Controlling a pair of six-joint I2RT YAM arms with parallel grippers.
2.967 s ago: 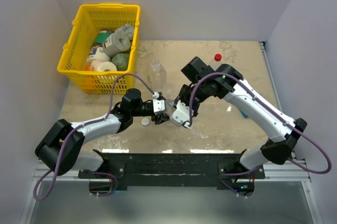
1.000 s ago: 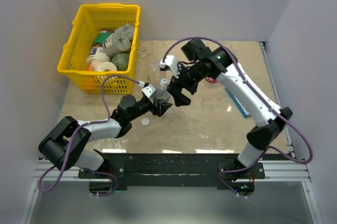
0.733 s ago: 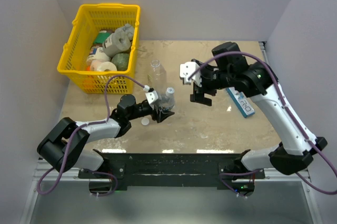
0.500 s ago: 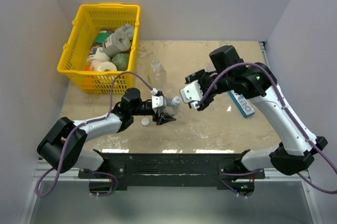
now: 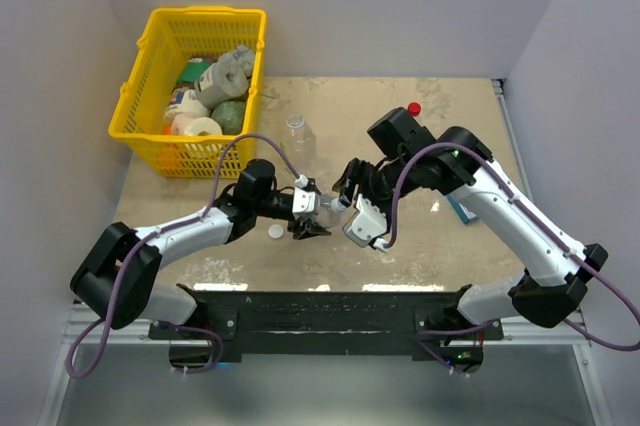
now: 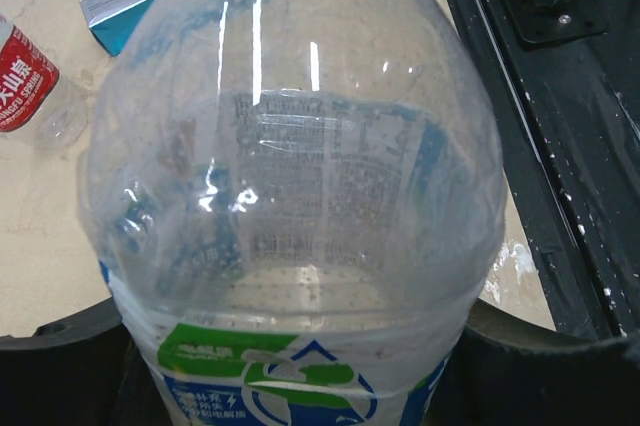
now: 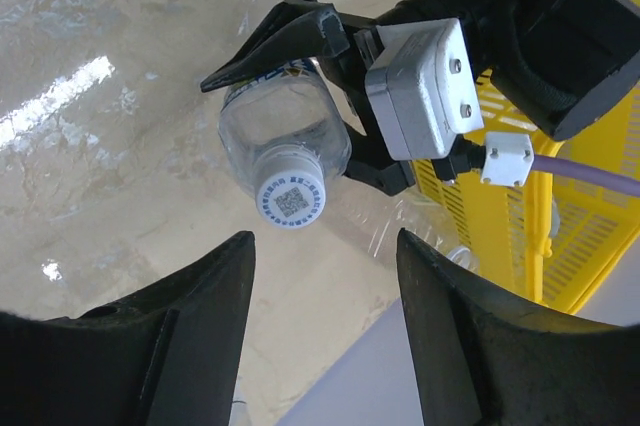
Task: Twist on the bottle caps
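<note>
Left tool [image 5: 310,214] is clamped on the short blue-label bottle [image 7: 285,141]. It holds the bottle sideways over the counter [image 5: 400,246], out in front of the yellow basket [image 5: 205,13]. A white cap [image 7: 290,203] already sits on the bottle's neck. Right tool [image 7: 322,251] was pulled back, farther from the basket, a moment ago, with its fingers spread wide. Now it has swung in to face the cap, fingers closer but still apart, not touching it. I think it is coming to pinch the cap and twist it tight. A loose cap [image 5: 275,231] lies on the counter in front of the basket too.

Horiz. blue-lbl bottle [image 7: 285,141], white cap [image 7: 291,201] on
</note>
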